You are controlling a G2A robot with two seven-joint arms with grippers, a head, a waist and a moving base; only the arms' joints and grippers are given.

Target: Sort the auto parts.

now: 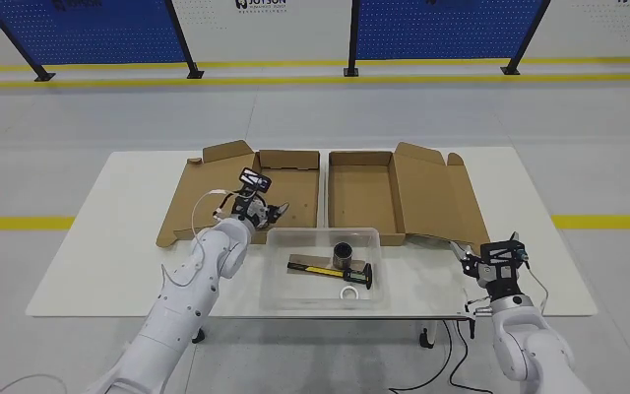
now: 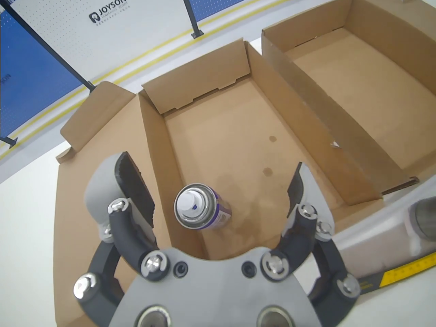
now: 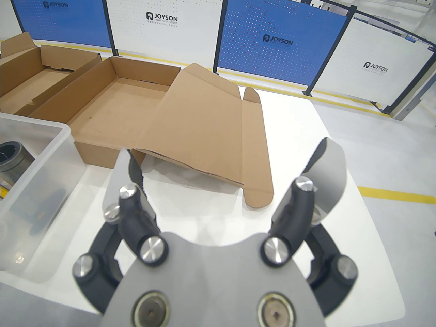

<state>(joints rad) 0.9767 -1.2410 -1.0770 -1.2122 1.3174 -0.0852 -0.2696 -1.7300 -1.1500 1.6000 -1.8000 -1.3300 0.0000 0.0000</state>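
A blue-labelled spray can (image 2: 201, 211) stands upright on the floor of the left cardboard box (image 2: 221, 137), near its front corner. My left gripper (image 2: 214, 185) hovers just above the can, open, fingers wide on either side and not touching it; the top view places this gripper (image 1: 264, 212) over the left box (image 1: 295, 192). A clear plastic bin (image 1: 323, 230) in front of the boxes holds a metal cylinder (image 1: 344, 256), a black-and-yellow measuring tool (image 1: 330, 268) and a white ring (image 1: 348, 293). My right gripper (image 3: 224, 165) is open, holding nothing, above the table right of the bin (image 3: 51, 158).
The right cardboard box (image 1: 364, 197) lies open beside the left one, with its lid flap (image 1: 433, 197) spread toward the right gripper (image 1: 489, 251). Bare white tabletop (image 3: 306, 171) lies under the right gripper, near the table's right edge. Blue and white partition panels stand behind the table.
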